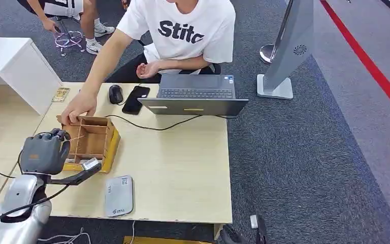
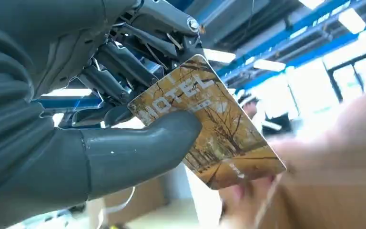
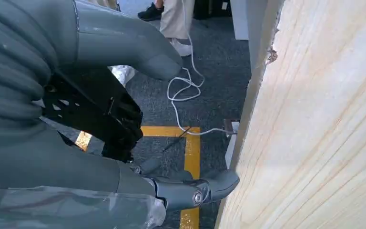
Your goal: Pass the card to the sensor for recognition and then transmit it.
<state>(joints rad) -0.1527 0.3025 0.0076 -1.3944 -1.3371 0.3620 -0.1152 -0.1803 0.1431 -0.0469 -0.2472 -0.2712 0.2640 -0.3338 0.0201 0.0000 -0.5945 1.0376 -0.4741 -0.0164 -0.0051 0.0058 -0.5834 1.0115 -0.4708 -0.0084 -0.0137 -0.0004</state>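
My left hand [image 1: 45, 152] hovers over the near left part of the table, beside a wooden box [image 1: 92, 140]. It pinches a hotel card [image 2: 209, 121] between thumb and fingers; the card has an autumn tree print and the word HOTEL. In the head view the card [image 1: 90, 164] sticks out towards the right, over the left part of the box. The sensor, a flat grey-white reader [image 1: 119, 195], lies on the table a little nearer than the card. My right hand [image 3: 124, 119] hangs below the table's wooden side [image 3: 324, 124] with its fingers apart and nothing in them.
A person in a white T-shirt [image 1: 188, 30] sits across the table with one hand [image 1: 78, 108] on the box's far edge. A laptop [image 1: 195, 94], phone [image 1: 135, 99] and mouse [image 1: 115, 93] lie at the far side. A cable [image 1: 157, 125] crosses the table.
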